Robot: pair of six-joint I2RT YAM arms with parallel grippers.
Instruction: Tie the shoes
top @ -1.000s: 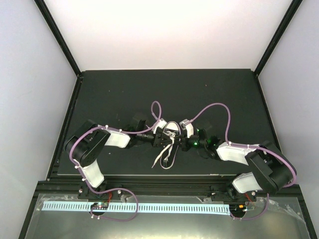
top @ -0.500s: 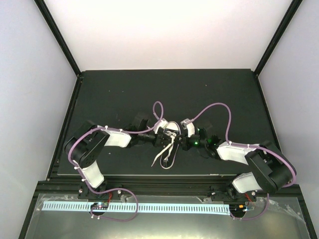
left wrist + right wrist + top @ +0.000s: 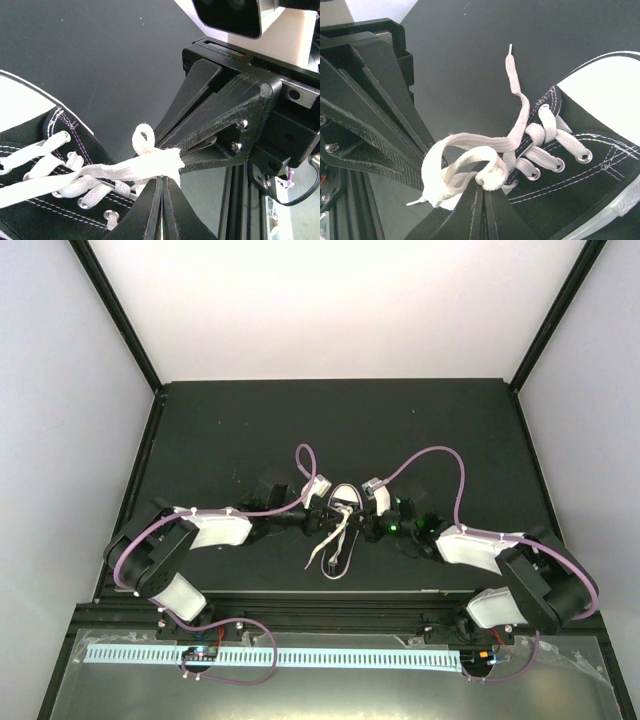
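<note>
The small black sneaker (image 3: 345, 498) with white toe cap sits mid-table between my two grippers, its white laces (image 3: 330, 550) trailing toward the near edge. In the left wrist view my left gripper (image 3: 162, 179) is shut on a bunched white lace (image 3: 150, 162) over the shoe's eyelets (image 3: 50, 200), with the right gripper's fingers (image 3: 215, 115) just behind. In the right wrist view my right gripper (image 3: 485, 192) is shut on a looped lace (image 3: 465, 160) beside the shoe (image 3: 580, 165); a free lace end (image 3: 512, 70) lies on the mat.
The black mat (image 3: 250, 430) covers the table; its near edge (image 3: 300, 590) runs just below the lace ends. The two grippers nearly touch over the shoe. Purple cables (image 3: 430, 455) arch above both wrists.
The left arm's elbow has swung further out to the left. Both grippers stay at the laces; the shoe has not moved.
</note>
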